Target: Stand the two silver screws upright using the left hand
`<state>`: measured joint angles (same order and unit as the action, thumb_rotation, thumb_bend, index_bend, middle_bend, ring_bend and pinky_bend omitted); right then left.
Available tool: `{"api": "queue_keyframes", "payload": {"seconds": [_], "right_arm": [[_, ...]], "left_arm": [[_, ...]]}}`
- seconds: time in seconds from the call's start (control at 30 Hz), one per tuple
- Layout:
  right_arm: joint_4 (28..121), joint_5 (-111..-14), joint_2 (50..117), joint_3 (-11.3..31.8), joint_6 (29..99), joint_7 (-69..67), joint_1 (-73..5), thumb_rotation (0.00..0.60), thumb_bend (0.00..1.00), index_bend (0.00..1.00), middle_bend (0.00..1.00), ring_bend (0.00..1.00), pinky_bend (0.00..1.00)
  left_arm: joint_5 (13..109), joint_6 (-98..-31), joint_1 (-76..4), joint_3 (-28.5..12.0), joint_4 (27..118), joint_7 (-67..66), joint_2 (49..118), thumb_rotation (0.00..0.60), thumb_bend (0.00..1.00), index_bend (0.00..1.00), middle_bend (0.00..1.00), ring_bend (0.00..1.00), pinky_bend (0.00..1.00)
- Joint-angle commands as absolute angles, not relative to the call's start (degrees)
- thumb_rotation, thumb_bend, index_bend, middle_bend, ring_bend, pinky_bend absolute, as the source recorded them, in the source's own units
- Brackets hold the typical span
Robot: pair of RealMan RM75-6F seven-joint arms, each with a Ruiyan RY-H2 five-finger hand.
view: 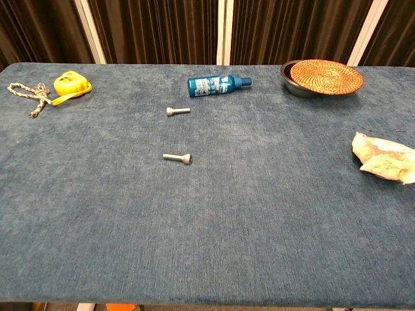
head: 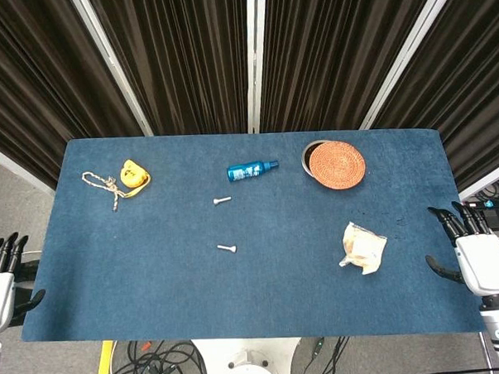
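Two silver screws lie on their sides on the blue table. The far screw [head: 222,201] [view: 177,111] is near the middle back, just in front of the blue bottle. The near screw [head: 227,249] [view: 177,157] lies a little closer to me. My left hand [head: 0,281] hangs off the table's left front corner, fingers apart, holding nothing. My right hand [head: 476,256] is off the right edge, fingers spread and empty. Neither hand shows in the chest view.
A blue bottle [head: 251,169] [view: 218,84] lies on its side behind the screws. A yellow tape measure [head: 133,173] [view: 71,84] with a rope [head: 100,184] is at back left. A woven-lidded bowl [head: 335,163] [view: 322,77] sits back right, a wrapped packet [head: 363,247] [view: 384,157] at right.
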<state>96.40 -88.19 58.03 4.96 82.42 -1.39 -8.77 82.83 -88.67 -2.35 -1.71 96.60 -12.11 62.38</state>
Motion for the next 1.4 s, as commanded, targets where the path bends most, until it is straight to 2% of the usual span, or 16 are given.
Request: {"api": "queue_keyframes", "payload": {"seconds": [0.03,0.4,0.57,0.73,0.83,0.97,1.07,1.4], "right_arm": [[96.2,-88.2,58.1,5.1,82.0,-1.5,-9.1,0.6,0.14,0.12,0.19,0.04,0.09],[95.1,-88.4,58.1,4.7,83.2,-2.7,-8.5,0.6,0.14,0.12,0.19,0.04,0.09],[95.5,-88.9,57.7,4.7,83.2,-2.3,-8.6,0.6,0.14,0.12,0.19,0.04,0.09],[96.3,-89.3,57.7,4.5,83.2,-1.3,-8.7,0.6,0.14,0.12,0.19,0.04,0.09],[97.1,-89.3,57.5,4.4,83.5,-0.2,-8.5,0.6,0.14,0.12,0.19,0.04,0.09],[98.5,-89.0,57.0,4.3,84.1,1.4,-7.9,0.6,0.14,0.12,0.19,0.04,0.09],[99.5,-88.6,56.7,4.3,84.5,2.6,-7.5,0.6,0.14,0.12,0.19,0.04,0.09],[101.7,-86.9,55.3,4.9,84.1,5.2,-7.5,0.6,0.14,0.12,0.19,0.04,0.09]], "left_arm": [[82.7,-88.8,-2.1,-1.6,96.9,-12.4,62.4,0.6,0.15,0.03,0.02,0.0,0.0],[84.3,-87.7,-3.0,-1.8,98.7,-13.9,61.1,0.6,0.14,0.03,0.02,0.0,0.0],[86.1,-81.4,-9.4,-4.9,101.6,-12.0,58.4,0.6,0.12,0.04,0.03,0.0,0.0],[85.5,-71.7,-18.7,-9.3,101.5,-8.7,59.4,0.6,0.12,0.16,0.1,0.01,0.03],[82.1,-63.7,-25.2,-12.0,100.0,-6.7,62.1,0.6,0.16,0.21,0.13,0.03,0.08],[74.7,-52.1,-34.2,-15.3,95.9,-5.8,67.2,0.6,0.19,0.21,0.13,0.03,0.08],[70.4,-46.2,-39.9,-16.6,91.0,-7.2,72.0,0.6,0.22,0.22,0.14,0.03,0.08],[55.3,-35.9,-54.3,-16.7,71.2,-16.2,88.6,0.6,0.24,0.25,0.17,0.03,0.08]]}}
